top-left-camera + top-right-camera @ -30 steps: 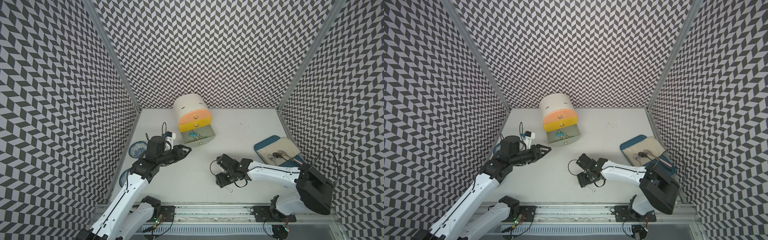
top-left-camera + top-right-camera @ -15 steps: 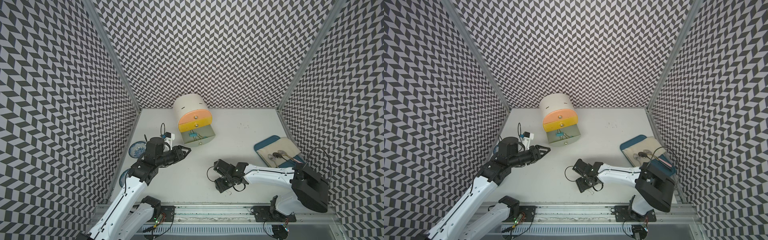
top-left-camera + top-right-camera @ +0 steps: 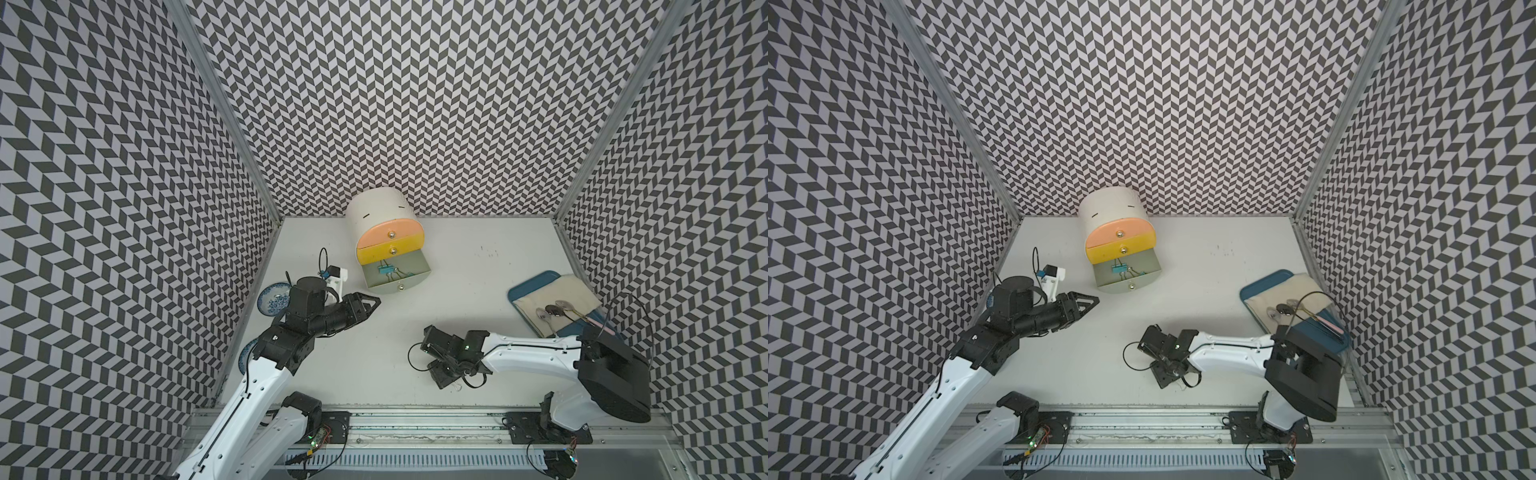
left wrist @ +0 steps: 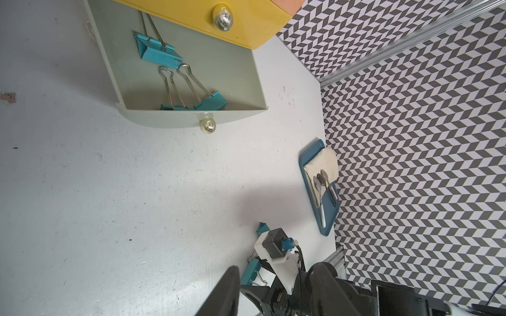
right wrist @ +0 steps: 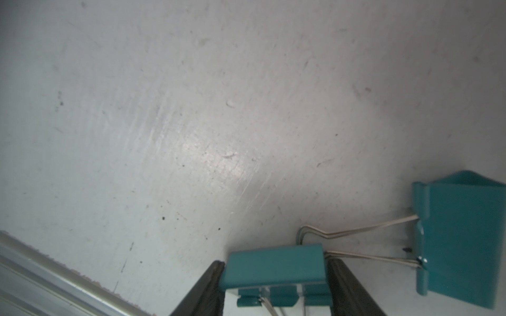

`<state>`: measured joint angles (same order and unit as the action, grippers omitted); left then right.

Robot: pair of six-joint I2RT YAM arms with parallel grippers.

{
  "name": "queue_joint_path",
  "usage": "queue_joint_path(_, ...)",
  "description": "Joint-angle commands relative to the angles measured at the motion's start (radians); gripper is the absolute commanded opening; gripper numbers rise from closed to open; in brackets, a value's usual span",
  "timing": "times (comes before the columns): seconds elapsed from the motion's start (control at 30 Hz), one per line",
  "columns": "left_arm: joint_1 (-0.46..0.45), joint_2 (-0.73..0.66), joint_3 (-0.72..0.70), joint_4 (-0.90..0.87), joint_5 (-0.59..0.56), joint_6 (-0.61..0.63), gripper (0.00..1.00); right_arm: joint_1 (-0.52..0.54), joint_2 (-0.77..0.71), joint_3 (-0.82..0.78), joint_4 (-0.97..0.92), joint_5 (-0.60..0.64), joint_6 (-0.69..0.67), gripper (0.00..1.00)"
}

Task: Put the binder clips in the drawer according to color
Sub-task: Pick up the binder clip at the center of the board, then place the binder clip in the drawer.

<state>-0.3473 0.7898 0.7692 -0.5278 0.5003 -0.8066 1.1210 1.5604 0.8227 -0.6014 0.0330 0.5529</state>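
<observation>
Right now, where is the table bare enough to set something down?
Bare: between the open grey drawer and blue tray; mid-table between left gripper and right gripper. Crowded: front edge, where that gripper grips one teal clip beside another.

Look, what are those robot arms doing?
The right pincer grips a teal binder clip on the table, with another teal clip beside it. It belongs in the cabinet's bottom grey drawer, pulled open with teal clips already inside. The left pincer hovers open and empty near that drawer.
</observation>
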Motion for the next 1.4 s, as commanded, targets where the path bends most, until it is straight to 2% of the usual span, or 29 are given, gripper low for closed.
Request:
queue_joint_path(0.0, -0.007, -0.014, 0.001, -0.012, -0.011, -0.003, 0.47, 0.010, 0.040, -0.012, -0.022, 0.008, 0.022, 0.53)
queue_joint_path(0.3, -0.007, -0.008, 0.011, -0.015, -0.017, 0.001, 0.47, 0.008, 0.018, 0.046, -0.035, -0.004, 0.012, 0.44)
queue_joint_path(0.57, -0.007, 0.004, 0.030, -0.014, -0.028, 0.007, 0.47, -0.038, 0.010, 0.214, -0.104, 0.019, -0.024, 0.43)
queue_joint_path(0.67, -0.006, 0.012, 0.040, -0.014, -0.031, 0.013, 0.47, -0.084, 0.010, 0.278, -0.114, 0.002, -0.048, 0.42)
queue_joint_path(0.87, -0.002, 0.036, 0.059, 0.001, -0.030, 0.018, 0.48, -0.257, 0.060, 0.484, -0.109, -0.100, -0.111, 0.42)
queue_joint_path(1.13, 0.007, 0.087, 0.085, 0.027, -0.010, 0.032, 0.48, -0.440, 0.290, 0.853, -0.098, -0.246, -0.125, 0.42)
queue_joint_path(1.37, 0.019, 0.115, 0.098, 0.041, 0.013, 0.041, 0.48, -0.531, 0.442, 1.054, -0.094, -0.292, -0.106, 0.42)
